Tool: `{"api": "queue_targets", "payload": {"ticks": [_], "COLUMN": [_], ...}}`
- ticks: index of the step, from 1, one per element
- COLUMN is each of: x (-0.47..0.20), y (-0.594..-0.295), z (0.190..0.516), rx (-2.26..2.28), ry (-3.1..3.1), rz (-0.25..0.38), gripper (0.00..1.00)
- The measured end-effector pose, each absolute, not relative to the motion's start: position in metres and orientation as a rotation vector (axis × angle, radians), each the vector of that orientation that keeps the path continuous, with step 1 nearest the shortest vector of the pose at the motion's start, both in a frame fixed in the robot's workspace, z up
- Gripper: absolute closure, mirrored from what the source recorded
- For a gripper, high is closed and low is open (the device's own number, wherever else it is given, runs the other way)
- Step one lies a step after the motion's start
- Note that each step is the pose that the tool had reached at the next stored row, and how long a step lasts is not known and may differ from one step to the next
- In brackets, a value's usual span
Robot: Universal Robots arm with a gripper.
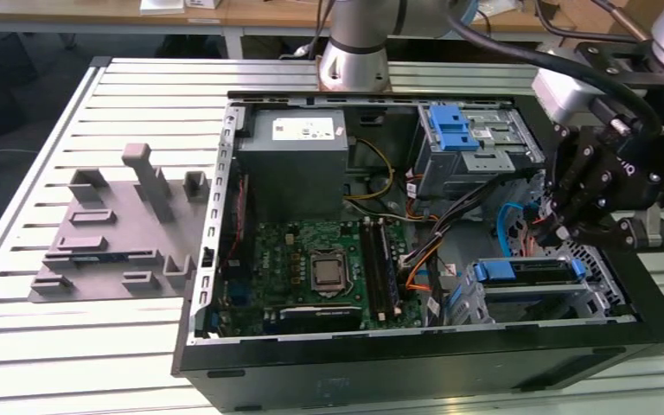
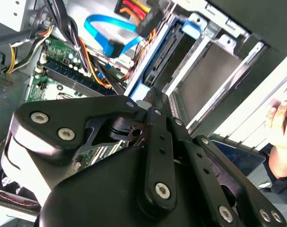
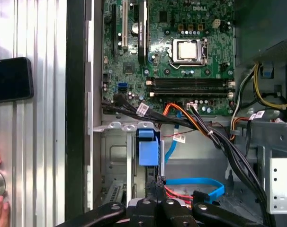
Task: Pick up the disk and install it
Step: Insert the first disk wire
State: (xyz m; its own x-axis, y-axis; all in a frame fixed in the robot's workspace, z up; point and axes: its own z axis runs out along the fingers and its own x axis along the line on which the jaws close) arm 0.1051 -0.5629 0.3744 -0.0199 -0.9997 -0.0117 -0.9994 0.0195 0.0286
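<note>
Slatted metal table fills the exterior view, and on it an open black computer case lies on its side with the green motherboard facing up. A grey metal box with a small white sticker sits beside the board, and a ridged blue latch strip sits on the cage next to it. A grey holder block stands on the table, right beside the case, towards the exterior view's left. The disk sits in the upper slot of the drive cage at the case's corner on the exterior view's right. It is seen edge-on, with its blue carrier frame towards the motherboard. In the first wrist view the disk stands in its slot between the metal cage walls. A blue cable curls just beside it. The gripper hangs over that cage. Its fingers are drawn together with no gap visible, tips at the end of the disk away from the blue front. Whether they touch it I cannot tell. The second wrist view looks past the gripper's black links to the disk in the cage. A person's hand rests at the table's edge, near a dark phone.
</note>
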Motion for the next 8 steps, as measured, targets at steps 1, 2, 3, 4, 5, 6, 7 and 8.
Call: {"api": "queue_targets", "payload": {"ticks": [1,2,3,4,5,6,7,8], "x": [0.107,0.11,0.112,0.114,0.116,0.117,0.118,0.118], "y": [-0.563,-0.562,-0.562,-0.562,-0.561,-0.561,-0.561,-0.561], "z": [0.374,0.374,0.374,0.374,0.373,0.373,0.373,0.373], "rx": [2.191,2.19,2.19,2.19,2.189,2.189,2.189,2.188], "ry": [-2.234,-2.234,-2.233,-2.233,-2.233,-2.232,-2.233,-2.233], "rz": [-0.046,-0.047,-0.047,-0.048,-0.049,-0.049,-0.049,-0.049], "gripper": [0.89,0.89,0.89,0.89,0.89,0.89,0.89,0.89]}}
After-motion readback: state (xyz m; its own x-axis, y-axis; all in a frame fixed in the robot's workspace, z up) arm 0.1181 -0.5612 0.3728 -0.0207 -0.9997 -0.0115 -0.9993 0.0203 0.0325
